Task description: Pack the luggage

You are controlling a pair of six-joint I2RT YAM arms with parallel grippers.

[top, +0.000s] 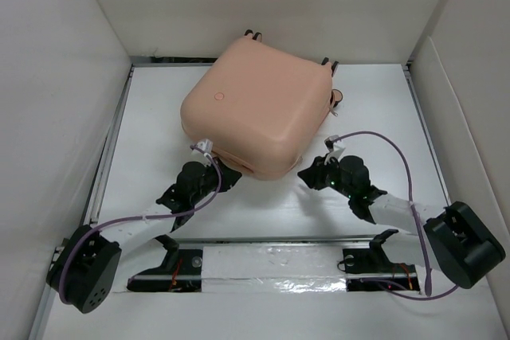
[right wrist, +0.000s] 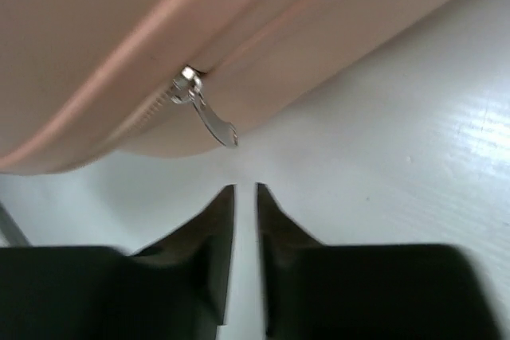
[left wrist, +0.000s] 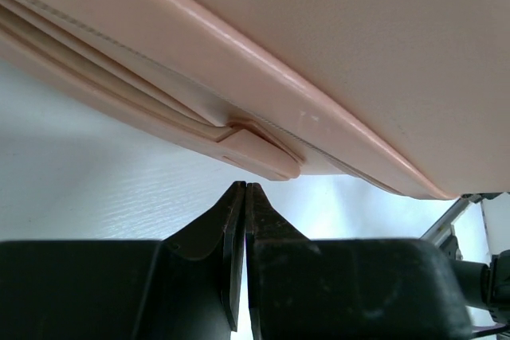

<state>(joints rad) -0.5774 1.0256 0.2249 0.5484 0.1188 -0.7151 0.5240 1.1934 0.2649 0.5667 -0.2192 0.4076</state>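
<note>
Fingers (left wrist: 227, 228) of your left gripper (left wrist: 245, 187) are pressed flat together with nothing between them, their tips at the lower centre of the left wrist view. Just above those tips, not touching, the end of a pink carry handle lies along the side of the luggage (left wrist: 319, 53), whose salmon shell fills the upper part of that frame. On your right gripper (right wrist: 245, 190) the two fingers (right wrist: 209, 244) stand a narrow slit apart and hold nothing; you can see white table (right wrist: 414, 133) through the gap. Above them and slightly left, a small silver zipper pull (right wrist: 209, 117) hangs from the zip line of the luggage and is clear of the fingertips. That view is a little blurred, so you cannot read finer detail on the slider. From the top camera, both grippers sit low in the middle of the frame, one on either side of the suitcase's near corner. The left one is right at the near-left edge and the right one is just beside the near-right edge. The luggage lies closed, flat on the table, shell upward. It is turned at an angle in the upper centre of the frame, with a round button mark (top: 217, 95) on top and its black wheels (top: 253, 35) at the top edge, toward the far wall. Lilac cables (top: 398, 153) loop from each wrist back along the arms.
</note>
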